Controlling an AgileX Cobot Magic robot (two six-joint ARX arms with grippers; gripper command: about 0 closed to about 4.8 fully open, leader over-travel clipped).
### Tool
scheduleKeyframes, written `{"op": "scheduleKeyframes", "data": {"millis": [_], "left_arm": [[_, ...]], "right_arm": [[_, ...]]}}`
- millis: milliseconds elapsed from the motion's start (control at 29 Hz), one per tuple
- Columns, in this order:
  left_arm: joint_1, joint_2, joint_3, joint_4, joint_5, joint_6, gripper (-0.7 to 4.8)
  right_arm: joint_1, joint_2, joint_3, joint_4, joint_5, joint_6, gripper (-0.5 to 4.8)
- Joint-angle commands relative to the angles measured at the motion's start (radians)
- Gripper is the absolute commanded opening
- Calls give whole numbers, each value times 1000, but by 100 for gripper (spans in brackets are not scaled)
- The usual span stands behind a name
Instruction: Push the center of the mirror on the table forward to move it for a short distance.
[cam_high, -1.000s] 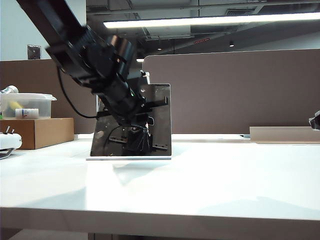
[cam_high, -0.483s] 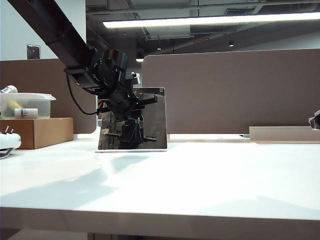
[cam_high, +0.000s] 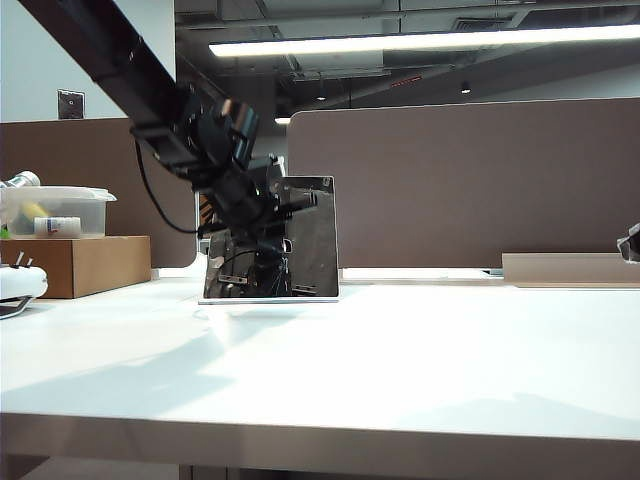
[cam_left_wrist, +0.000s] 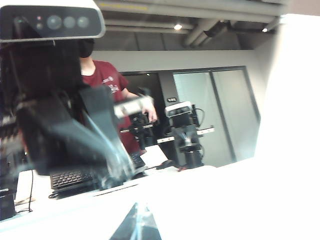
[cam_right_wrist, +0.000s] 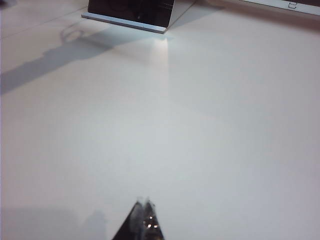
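The mirror (cam_high: 312, 250), a dark reflective panel on a thin white base, stands tilted back on the white table (cam_high: 420, 370), left of centre. My left gripper (cam_high: 280, 210) reaches down from the upper left and is shut just in front of the glass. In the left wrist view the mirror (cam_left_wrist: 210, 110) fills the frame with reflections, and the left gripper (cam_left_wrist: 140, 219) points at it with its jaws closed. My right gripper (cam_right_wrist: 143, 204) is shut and empty, low over the bare table (cam_right_wrist: 200, 125), far from the mirror (cam_right_wrist: 132, 10). In the exterior view it shows at the right edge (cam_high: 630, 241).
A brown cardboard box (cam_high: 75, 265) with a clear plastic container (cam_high: 55, 210) on top stands at the left. A white device (cam_high: 18, 285) lies beside it. Brown partition panels (cam_high: 480, 180) rise behind the table. A low beige tray (cam_high: 570, 268) sits at the back right.
The mirror has slid away from the camera, then a little to the right, and now looks smaller. The left arm has stretched forward with it. The right gripper has stayed put.
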Motion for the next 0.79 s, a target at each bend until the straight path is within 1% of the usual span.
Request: {"op": "scheduleKeyframes", "data": {"millis": [34,172,241,276,310,345,379,414,448,483,517,552,655,690,759,793], "left_arm": [[2,-59,3,-44,162,25,-5],[-21,-154,-2,-161,160,67,-5],[-45,-237,-4,-249,160,132,-5],[-60,-293,-5,-286,168,172,-5],[-70,-333,-5,-310,174,194,-5],[-79,-397,-5,-345,204,200,-5],[-89,-437,-5,-373,205,200,-5],[-94,-501,-5,-428,224,203,-5],[-98,-541,-5,-467,224,219,-5],[-125,-612,-5,-537,222,263,-5],[-131,-645,-5,-564,222,280,-5],[-146,-718,-5,-620,225,286,-5],[-209,-861,-5,-724,238,287,-5],[-249,-922,-6,-760,233,286,-5],[-310,-992,-5,-791,184,280,-5],[-351,-1031,-5,-802,129,278,-5]], "right_arm": [[1,-8,-5,14,1,0,-5],[1,-24,-5,14,1,0,-5],[1,-39,-5,13,1,0,-5],[1,-54,-5,12,1,0,-5],[1,-67,-5,11,1,0,-5],[1,-95,-5,10,1,0,-5],[1,-113,-5,10,1,0,-5],[1,-150,-5,10,1,0,-5],[1,-166,-5,10,1,0,-5],[1,-198,-5,10,1,0,-5],[1,-211,-5,10,1,0,-5],[0,-240,-5,10,1,0,-5],[0,-280,-5,17,2,0,-5],[0,-280,-5,17,1,0,-5],[1,-280,-5,13,1,0,-5],[-4,-280,-5,13,1,0,-5]]}}
